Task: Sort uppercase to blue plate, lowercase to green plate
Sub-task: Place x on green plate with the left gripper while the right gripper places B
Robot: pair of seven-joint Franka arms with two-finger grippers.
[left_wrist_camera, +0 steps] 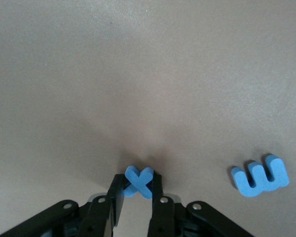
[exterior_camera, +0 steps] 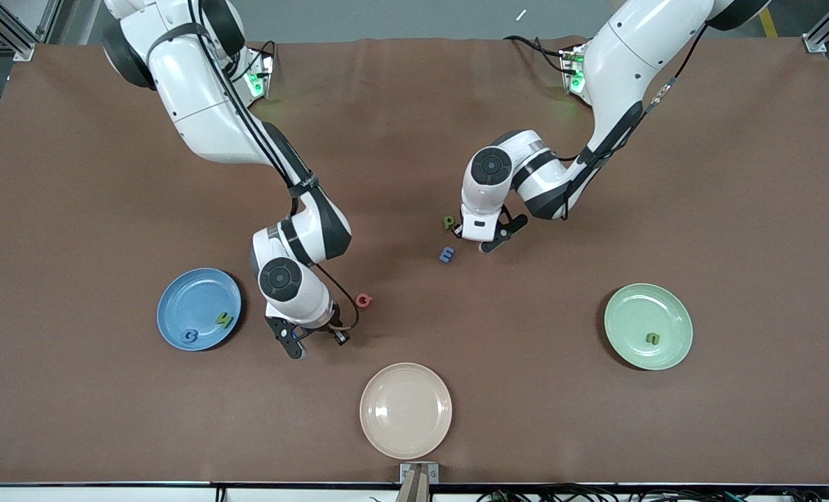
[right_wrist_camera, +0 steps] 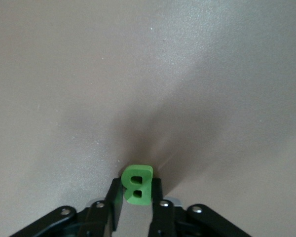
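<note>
My left gripper (left_wrist_camera: 138,182) is shut on a blue x (left_wrist_camera: 140,177), low at the table's middle (exterior_camera: 482,244), beside a green p (exterior_camera: 449,222) and a blue m (exterior_camera: 446,254) (left_wrist_camera: 260,177). My right gripper (right_wrist_camera: 136,186) is shut on a green B (right_wrist_camera: 137,181), down at the table (exterior_camera: 314,339) between the blue plate (exterior_camera: 177,293) and a red Q (exterior_camera: 364,300). The blue plate holds a blue G (exterior_camera: 191,336) and a green N (exterior_camera: 224,320). The green plate (exterior_camera: 634,310) toward the left arm's end holds a green n (exterior_camera: 652,338).
A beige plate (exterior_camera: 406,410) with nothing on it sits near the front edge, nearer to the front camera than both grippers. Brown tabletop stretches wide around the plates and letters.
</note>
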